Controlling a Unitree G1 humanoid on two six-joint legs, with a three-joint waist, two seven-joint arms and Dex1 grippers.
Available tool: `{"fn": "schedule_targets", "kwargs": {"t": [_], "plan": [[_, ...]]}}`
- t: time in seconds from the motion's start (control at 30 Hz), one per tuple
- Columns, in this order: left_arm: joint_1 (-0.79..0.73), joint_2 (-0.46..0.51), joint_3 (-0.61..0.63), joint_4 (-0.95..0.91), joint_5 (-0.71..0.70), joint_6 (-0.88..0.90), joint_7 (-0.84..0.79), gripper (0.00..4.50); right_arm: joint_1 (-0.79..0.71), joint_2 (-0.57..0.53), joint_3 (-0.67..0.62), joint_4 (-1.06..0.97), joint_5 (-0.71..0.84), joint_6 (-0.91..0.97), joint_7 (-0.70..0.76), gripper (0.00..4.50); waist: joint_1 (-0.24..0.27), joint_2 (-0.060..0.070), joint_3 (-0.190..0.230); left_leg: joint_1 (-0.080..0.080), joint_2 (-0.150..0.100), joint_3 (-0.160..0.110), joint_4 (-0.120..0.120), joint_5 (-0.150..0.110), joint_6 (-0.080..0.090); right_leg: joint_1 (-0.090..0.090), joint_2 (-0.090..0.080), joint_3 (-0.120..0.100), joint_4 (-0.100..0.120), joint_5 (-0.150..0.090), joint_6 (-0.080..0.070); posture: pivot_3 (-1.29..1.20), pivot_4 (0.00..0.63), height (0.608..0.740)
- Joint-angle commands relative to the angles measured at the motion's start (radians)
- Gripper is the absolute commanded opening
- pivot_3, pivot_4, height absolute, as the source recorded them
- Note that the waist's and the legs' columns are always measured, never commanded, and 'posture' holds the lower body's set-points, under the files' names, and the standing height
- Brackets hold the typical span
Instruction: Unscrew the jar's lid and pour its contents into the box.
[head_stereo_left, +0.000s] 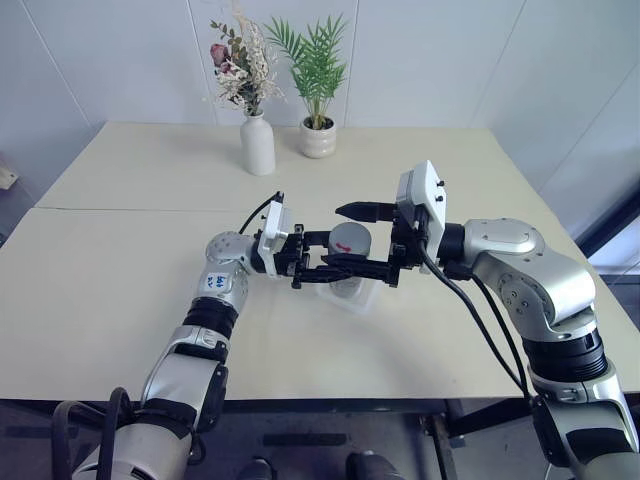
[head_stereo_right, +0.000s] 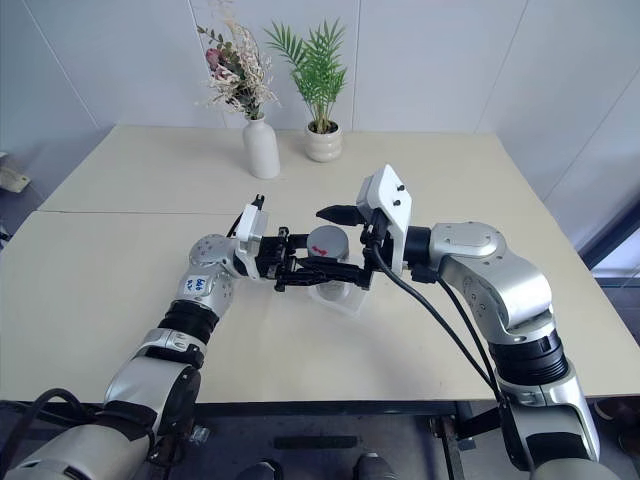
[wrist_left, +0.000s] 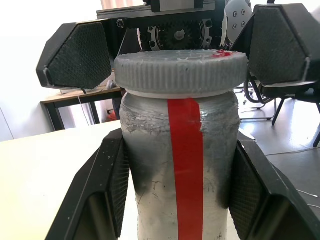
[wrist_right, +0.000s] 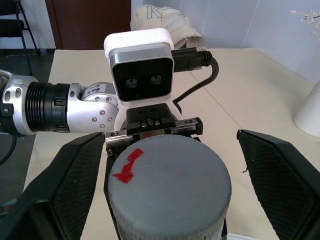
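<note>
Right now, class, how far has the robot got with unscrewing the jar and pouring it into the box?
Done: the left hand is shut on the jar, holding it over the box. In hand: the right hand is open with a finger on each side of the lid, not yet gripping it. Left: the lid still sits on the jar, so unscrewing and pouring remain.

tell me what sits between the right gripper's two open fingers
The lid, still on the jar that the left gripper holds. In the right wrist view the right gripper's fingers flank the lid with gaps on both sides.
</note>
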Motion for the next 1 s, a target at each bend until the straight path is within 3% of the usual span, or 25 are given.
{"fn": "schedule_targets", "kwargs": {"t": [0.03,0.3,0.53,1.0], "plan": [[-0.016,-0.007,0.008,-0.017,-0.014,0.0,-0.078,2.28,-0.026,0.008,-0.019,-0.008,0.003,-0.014,-0.006,4.46,0.0,0.0,0.0,0.0,0.0,0.0,0.0,0.0,0.0,0.0,0.0,0.0,0.0,0.0,0.0,0.0,0.15,0.74],[-0.013,-0.007,0.007,-0.02,-0.014,0.005,-0.078,2.28,-0.028,0.012,-0.021,-0.004,0.006,-0.019,-0.008,4.46,0.0,0.0,0.0,0.0,0.0,0.0,0.0,0.0,0.0,0.0,0.0,0.0,0.0,0.0,0.0,0.0,0.15,0.74],[-0.011,-0.008,0.007,-0.019,-0.011,0.012,-0.075,2.28,-0.028,0.014,-0.024,-0.003,0.006,-0.023,-0.005,2.56,0.0,0.0,0.0,0.0,0.0,0.0,0.0,0.0,0.0,0.0,0.0,0.0,0.0,0.0,0.0,0.0,0.15,0.74],[-0.019,-0.005,0.005,0.003,-0.005,0.026,-0.073,2.28,-0.04,-0.014,-0.034,-0.002,0.001,-0.038,0.022,2.57,0.0,0.0,0.0,0.0,0.0,0.0,0.0,0.0,0.0,0.0,0.0,0.0,0.0,0.0,0.0,0.0,0.15,0.74]]}}
